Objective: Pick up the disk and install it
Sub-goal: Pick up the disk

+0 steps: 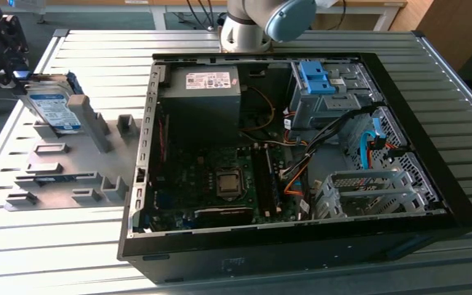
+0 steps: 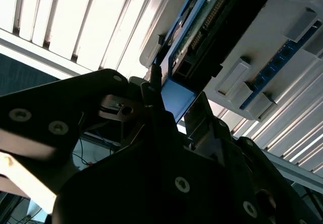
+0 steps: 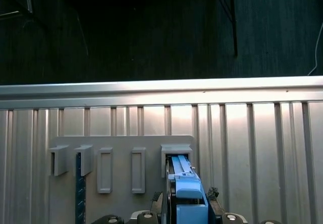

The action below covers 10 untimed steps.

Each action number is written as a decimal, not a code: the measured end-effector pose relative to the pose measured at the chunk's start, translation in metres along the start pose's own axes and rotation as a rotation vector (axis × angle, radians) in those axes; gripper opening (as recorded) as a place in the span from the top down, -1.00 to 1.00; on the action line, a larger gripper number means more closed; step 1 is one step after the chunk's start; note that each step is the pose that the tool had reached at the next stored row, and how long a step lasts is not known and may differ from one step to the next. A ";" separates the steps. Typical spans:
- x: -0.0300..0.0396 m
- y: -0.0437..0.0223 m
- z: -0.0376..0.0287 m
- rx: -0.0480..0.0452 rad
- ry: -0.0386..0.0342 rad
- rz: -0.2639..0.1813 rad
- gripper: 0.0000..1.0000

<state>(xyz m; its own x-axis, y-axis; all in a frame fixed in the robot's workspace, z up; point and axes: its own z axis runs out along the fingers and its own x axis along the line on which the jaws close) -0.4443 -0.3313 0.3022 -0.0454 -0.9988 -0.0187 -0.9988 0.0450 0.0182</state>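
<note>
Gripper point(image 3: 186, 206): clenched on the disk point(image 3: 184, 183). In the first wrist view the two dark fingertips point(image 3: 212, 200) sit flush against either side of the disk's blue end, with no gap that I can make out. The second wrist view agrees: the black fingers point(image 2: 153, 82) close on a pale blue plate at the end of the disk.

Disk appearance: a flat silver metal body with a blue plastic rail frame around its edges. In the exterior view its broad face point(image 1: 54, 107) carries a white-and-blue label. In the second wrist view the other face point(image 2: 202, 27) shows a green circuit board and a dark connector edge.

Disk position: it stands on edge, leaning slightly, in an end slot of the grey rack point(image 1: 64, 166). I see no daylight between disk and slot.

The rack has several upright posts and empty rectangular slots. One slot holds a thin dark blue strip point(image 3: 79, 188) on edge.

Surroundings: the rack lies on the slatted metal table point(image 1: 56, 246), at the exterior view's left of the open black computer case point(image 1: 445, 166). Inside the case I see a grey box with a white sticker point(image 1: 207, 86), a green mainboard point(image 1: 219, 178), and a bare blue bracket point(image 1: 314, 77) in the drive cage.
</note>
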 end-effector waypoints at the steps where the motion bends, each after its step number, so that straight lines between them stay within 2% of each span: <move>1: 0.0000 0.0000 0.0010 0.0001 0.0000 0.000 0.11; 7: -0.0021 0.0004 0.0032 0.0002 0.0000 0.004 0.11; 10: -0.0021 0.0011 0.0054 0.0004 0.0032 0.007 0.11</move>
<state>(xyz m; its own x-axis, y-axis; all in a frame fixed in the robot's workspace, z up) -0.4455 -0.3291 0.2968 -0.0523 -0.9985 -0.0154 -0.9985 0.0520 0.0180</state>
